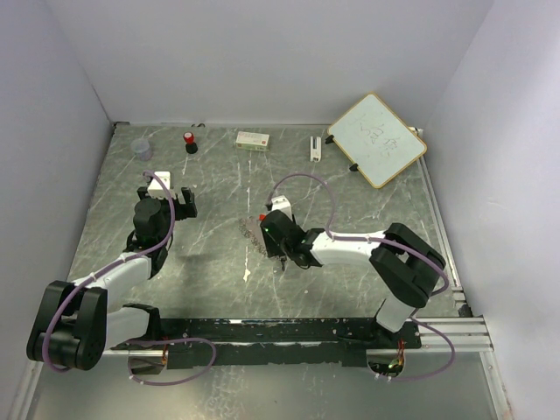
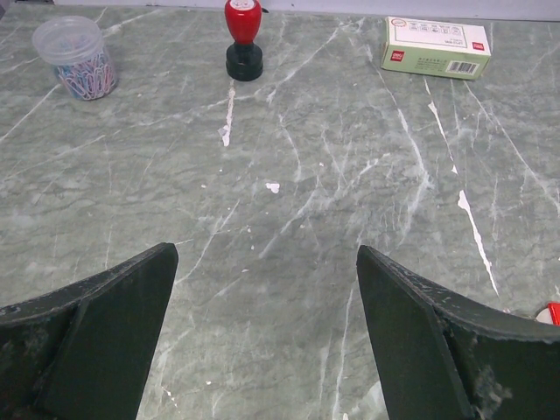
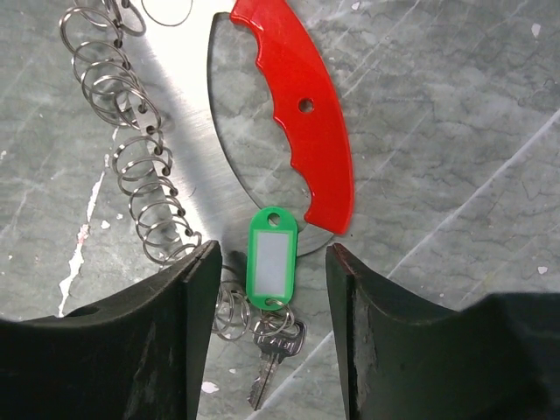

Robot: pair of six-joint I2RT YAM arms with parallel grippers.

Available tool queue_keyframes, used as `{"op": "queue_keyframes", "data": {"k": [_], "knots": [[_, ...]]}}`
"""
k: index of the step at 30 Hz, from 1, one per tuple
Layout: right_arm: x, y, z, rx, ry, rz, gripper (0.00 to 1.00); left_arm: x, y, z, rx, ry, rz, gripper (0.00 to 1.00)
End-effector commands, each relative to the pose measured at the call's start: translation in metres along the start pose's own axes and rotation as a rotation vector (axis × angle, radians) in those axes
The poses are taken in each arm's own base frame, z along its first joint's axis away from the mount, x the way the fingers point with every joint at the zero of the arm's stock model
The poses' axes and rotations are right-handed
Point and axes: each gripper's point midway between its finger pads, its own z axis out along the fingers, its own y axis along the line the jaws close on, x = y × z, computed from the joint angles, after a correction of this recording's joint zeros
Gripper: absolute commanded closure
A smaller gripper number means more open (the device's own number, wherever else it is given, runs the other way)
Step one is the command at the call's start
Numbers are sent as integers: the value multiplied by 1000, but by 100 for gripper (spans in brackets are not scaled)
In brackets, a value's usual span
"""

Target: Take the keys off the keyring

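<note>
One key is lying with its keyring near the middle of the marble-patterned table [image 1: 219, 184], so by the look of it no part of the removal is done yet. In the right wrist view the green-tagged key [image 3: 271, 267] is sitting with its small metal blade [image 3: 265, 372] pointing toward six o'clock. The keyring's red curved handle [image 3: 302, 105] is arching away from it toward twelve and one o'clock. The keyring [image 3: 131, 149], a metal plate with silver rings through holes along its edge, is trailing off toward ten o'clock, with more rings bunching at the tag's lower end.

The right gripper [image 3: 269, 254] is hovering low over the key with its jaws half open and closing. They are straddling the green tag without gripping it, and whether a pad is brushing a ring I cannot tell. The left gripper [image 2: 264, 262] is gaping wide and holding nothing. It is facing bare table at about nine o'clock from the key, well apart from it.

Beyond it, a jar of paper clips [image 2: 74, 57] is standing at eleven o'clock, a red-topped stamp [image 2: 243, 39] at twelve and a small box [image 2: 435, 48] at one.

Everything is waiting to be done: pinning the rings, then working the key off.
</note>
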Motion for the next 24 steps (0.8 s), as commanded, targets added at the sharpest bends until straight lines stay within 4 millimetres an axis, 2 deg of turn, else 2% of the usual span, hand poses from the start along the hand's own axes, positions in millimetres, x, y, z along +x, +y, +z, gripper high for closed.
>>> {"op": "queue_keyframes", "data": {"k": [1,12,16,19,22,24], "knots": [[-8,6,1,-4,-7,0,50,-9,-4,0,12,-39,-11,5],[18,-3,2,45,75,-17,55,-11,-5,0,17,-44,-15,5],[24,-5,5,64,101,-19,62,-10,-5,0,19,-43,-15,5],[33,-6,8,73,142,-30,64,-11,-4,-1,12,-44,-14,5],[43,-9,8,90,184,-38,73,-11,-4,-1,11,-44,-15,5],[48,-12,7,106,206,-44,95,-11,-3,-1,10,-44,-15,5]]}}
